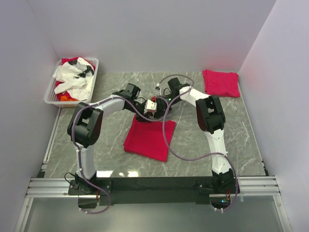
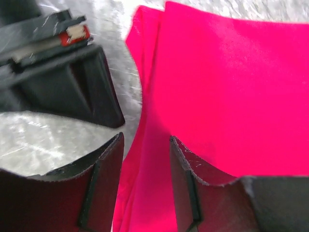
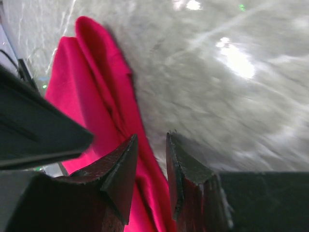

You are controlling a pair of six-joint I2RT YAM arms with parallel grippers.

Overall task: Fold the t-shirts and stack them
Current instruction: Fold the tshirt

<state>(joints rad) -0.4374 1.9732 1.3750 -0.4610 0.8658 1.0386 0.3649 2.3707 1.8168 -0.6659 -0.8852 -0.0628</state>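
Folding soft crimson-red cloth t-shirt (image 1: 149, 140).
With fingers apart on left gripper (image 2: 146, 140), nearly together on right gripper (image 3: 152, 137) (hold unclear), reach for far edge.

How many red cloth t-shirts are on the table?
2: a folded crimson-red t-shirt in the middle, a second t-shirt at the far right corner. Red cloth in the white slotted plastic basket may hide more.

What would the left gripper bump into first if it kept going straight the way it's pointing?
The red t-shirt. The left gripper points down at the shirt's edge, which shows between its open jaws, so it would meet cloth first and the table under that. The shirt looks close, but depth is hard to judge.
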